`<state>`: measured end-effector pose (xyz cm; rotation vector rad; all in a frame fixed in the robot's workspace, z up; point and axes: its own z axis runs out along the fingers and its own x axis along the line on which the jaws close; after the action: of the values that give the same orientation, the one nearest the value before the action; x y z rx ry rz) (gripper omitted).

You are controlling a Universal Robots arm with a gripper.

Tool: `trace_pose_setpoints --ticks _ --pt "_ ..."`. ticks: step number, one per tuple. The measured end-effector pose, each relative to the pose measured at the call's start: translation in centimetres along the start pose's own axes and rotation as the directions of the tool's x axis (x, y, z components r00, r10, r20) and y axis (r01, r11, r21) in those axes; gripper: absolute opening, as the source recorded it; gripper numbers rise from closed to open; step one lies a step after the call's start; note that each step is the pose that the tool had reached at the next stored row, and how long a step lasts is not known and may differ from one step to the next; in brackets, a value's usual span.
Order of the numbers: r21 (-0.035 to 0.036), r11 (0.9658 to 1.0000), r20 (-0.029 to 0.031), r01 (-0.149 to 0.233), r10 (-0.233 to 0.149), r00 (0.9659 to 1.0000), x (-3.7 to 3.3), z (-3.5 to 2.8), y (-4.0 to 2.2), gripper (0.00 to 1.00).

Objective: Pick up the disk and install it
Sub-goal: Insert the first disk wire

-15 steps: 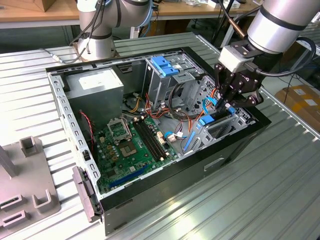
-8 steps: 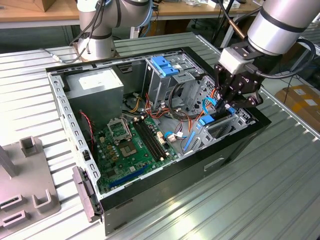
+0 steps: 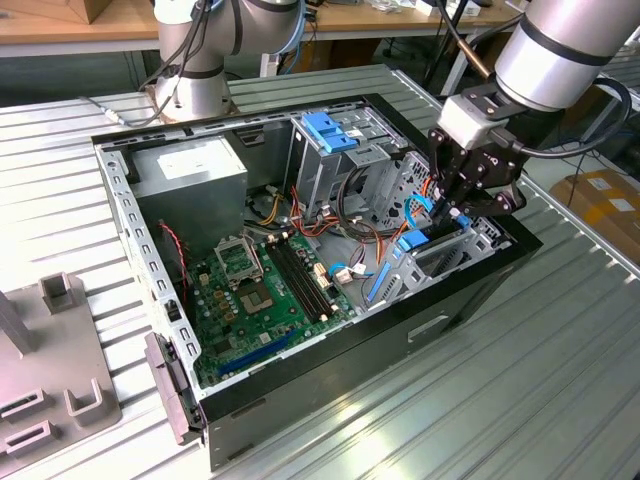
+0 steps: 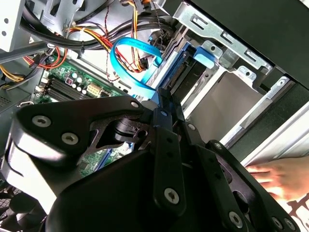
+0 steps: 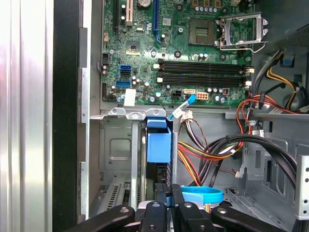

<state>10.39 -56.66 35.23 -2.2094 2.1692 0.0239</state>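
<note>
The disk stands on edge in a metal bay at the front corner of the open computer case, its blue carrier frame facing up. In the exterior view the blue frame shows just below my gripper. My gripper hangs right over the disk's upper end with its fingers pressed together. The fingertips sit at the blue frame's edge; whether they touch it I cannot tell. A blue flat cable loops beside them.
Motherboard lies on the case floor, a grey power-supply box at the back. The tall drive cage with blue latch and bundles of wires crowd the bay. A person's hand rests outside the case. A grey fixture stands at the exterior view's left.
</note>
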Motion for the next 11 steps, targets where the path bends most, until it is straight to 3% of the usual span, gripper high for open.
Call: trace_pose_setpoints --ticks 8,11 --pt "0.0003 1.0000 -0.0001 0.001 -0.001 1.0000 0.04 0.04 -0.13 0.16" --pt "0.0047 1.0000 0.0008 0.002 -0.002 1.0000 0.17 0.07 -0.04 0.16"
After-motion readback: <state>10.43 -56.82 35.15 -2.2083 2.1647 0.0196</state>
